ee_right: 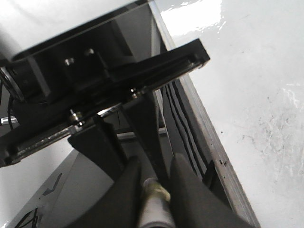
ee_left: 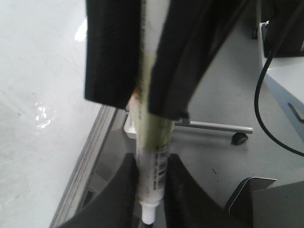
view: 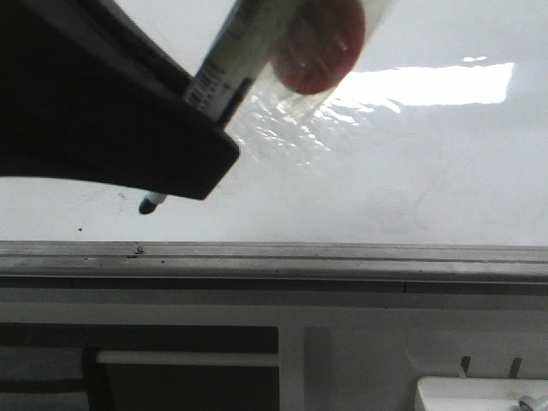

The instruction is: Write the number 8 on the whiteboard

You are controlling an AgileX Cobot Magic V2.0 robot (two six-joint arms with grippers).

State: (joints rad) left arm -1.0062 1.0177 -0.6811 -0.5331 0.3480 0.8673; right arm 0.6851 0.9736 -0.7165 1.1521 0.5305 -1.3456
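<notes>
The whiteboard (view: 411, 171) is glossy white with patches of glare and a grey edge rail (view: 342, 254). No number 8 shows on it in any view. My left gripper (view: 171, 163) is shut on a white marker (view: 227, 64) with a barcode. The marker's dark tip (view: 150, 204) is in the air, away from the board. In the left wrist view the left gripper (ee_left: 151, 166) clamps the marker (ee_left: 153, 161), and the right gripper (ee_left: 142, 107) grips higher up. In the right wrist view the right gripper (ee_right: 154, 164) is shut on the marker's end (ee_right: 154, 192).
A reddish round shape (view: 321, 43) shows by the marker's upper end. Grey smudges (ee_right: 266, 128) speckle the board. Below the rail are white housing with dark panels (view: 171, 360) and a white box (view: 479, 394). A wheeled stand (ee_left: 240, 137) and a black cable (ee_left: 259, 95) are beside the board.
</notes>
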